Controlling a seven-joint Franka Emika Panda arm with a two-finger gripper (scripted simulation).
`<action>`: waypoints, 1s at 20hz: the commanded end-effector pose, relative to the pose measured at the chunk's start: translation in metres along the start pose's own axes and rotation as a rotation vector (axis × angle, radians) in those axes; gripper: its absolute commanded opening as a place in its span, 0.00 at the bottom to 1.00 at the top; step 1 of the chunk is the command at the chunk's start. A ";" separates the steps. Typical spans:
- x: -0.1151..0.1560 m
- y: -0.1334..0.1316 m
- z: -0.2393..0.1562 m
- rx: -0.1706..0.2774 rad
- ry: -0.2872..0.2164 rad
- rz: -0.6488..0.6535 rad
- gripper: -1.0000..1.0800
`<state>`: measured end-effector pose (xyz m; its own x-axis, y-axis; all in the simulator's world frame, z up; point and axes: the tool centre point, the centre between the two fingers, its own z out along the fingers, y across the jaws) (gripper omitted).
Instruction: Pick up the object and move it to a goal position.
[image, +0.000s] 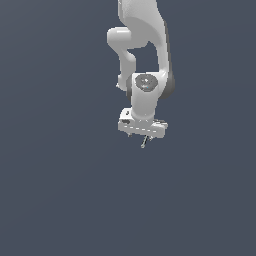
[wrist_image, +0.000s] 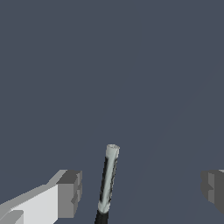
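End effector (wrist_image: 140, 190) gapes wide, rod (wrist_image: 108, 178) between its fingers untouched.

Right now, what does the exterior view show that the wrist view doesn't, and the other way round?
Only the exterior view shows the white arm above the hand. Only the wrist view shows the wide gap between the grey fingertips, with the rod standing clear of both, and its pale, dark-streaked surface. Both show the hand, the rod and the plain dark background.

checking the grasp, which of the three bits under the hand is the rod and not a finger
The middle one: the rod, thin, round and pale greenish, unlike the blocky grey fingers that stand apart from it on each side of the open gripper.
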<state>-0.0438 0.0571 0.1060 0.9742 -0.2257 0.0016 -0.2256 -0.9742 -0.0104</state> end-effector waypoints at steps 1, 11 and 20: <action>-0.015 -0.008 0.012 -0.002 0.000 0.038 0.96; -0.054 -0.025 0.041 -0.009 -0.001 0.135 0.96; -0.062 -0.028 0.046 -0.010 -0.001 0.152 0.96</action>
<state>-0.0978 0.0987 0.0601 0.9291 -0.3699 -0.0008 -0.3699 -0.9291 0.0001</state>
